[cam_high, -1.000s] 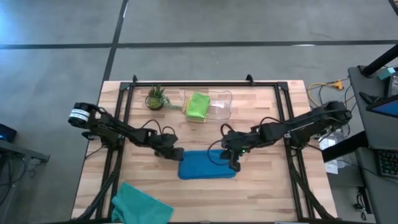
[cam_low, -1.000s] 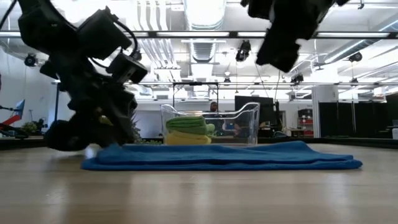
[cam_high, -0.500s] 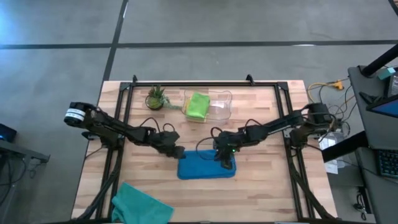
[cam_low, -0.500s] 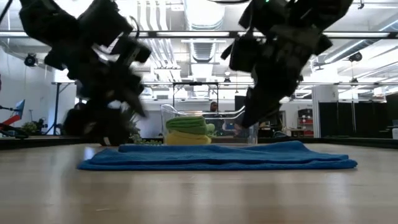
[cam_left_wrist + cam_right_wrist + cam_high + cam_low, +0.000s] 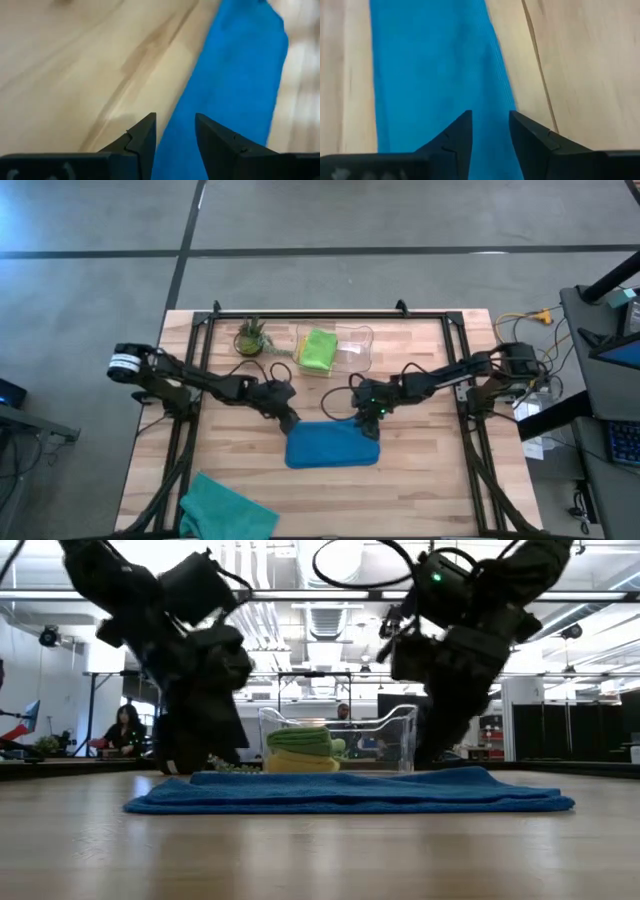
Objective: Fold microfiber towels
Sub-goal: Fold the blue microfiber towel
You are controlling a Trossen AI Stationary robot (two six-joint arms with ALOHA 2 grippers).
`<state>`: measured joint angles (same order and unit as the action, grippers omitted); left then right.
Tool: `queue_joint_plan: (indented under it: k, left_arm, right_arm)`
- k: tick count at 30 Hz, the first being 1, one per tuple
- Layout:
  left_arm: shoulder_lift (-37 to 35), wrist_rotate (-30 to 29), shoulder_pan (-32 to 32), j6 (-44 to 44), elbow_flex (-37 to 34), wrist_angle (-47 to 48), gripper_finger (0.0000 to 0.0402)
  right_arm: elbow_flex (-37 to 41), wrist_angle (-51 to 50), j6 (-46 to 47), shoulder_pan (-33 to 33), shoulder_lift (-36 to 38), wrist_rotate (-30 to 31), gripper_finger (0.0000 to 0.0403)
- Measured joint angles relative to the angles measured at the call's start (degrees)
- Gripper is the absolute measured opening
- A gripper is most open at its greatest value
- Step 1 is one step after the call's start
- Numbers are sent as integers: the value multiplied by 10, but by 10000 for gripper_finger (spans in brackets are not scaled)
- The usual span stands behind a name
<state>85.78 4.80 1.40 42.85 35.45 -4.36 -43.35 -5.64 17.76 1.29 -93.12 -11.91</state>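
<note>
From above, we are seeing the blue towel lying folded flat near the middle of the table. The left gripper is hovering at the towel's far left corner, the right gripper at its far right corner. A lime green towel is sitting in the clear bin toward the far edge, beside a small potted plant. The teal towel is lying crumpled at the near left corner.

At table height, we are looking across the blue towel, with both arms hanging just behind it; the bin is holding green over a yellow towel. A person is sitting in the room behind.

Through the left wrist camera, we are finding the fingers parted with nothing between them, above the towel's edge.

Through the right wrist camera, the fingers are likewise standing apart and empty over the blue cloth.
</note>
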Motion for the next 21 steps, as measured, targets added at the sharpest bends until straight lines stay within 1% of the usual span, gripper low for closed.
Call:
queue_joint_plan:
  k: [4, 5, 7, 13, 17, 21]
  left_arm:
    - [19, 9, -3, -125, 5, 23, 120]
    - [26, 11, -3, -148, 8, 15, 120]
    - [30, 20, -4, -176, 5, 27, 120]
    - [51, 63, -4, -210, 10, 32, 120]
    - [53, 72, -5, -216, 10, 36, 120]
    - [51, 78, -5, -227, 10, 40, 120]
  right_arm:
    - [20, 2, 2, -14, 3, -1, 121]
    - [23, -3, 3, -18, 5, -1, 121]
    - [27, 4, 5, -26, 8, 0, 124]
    - [43, -5, 13, -41, 23, -12, 123]
    - [53, -4, 16, -40, 22, -31, 117]
    - [64, 1, 21, -41, 20, -32, 111]
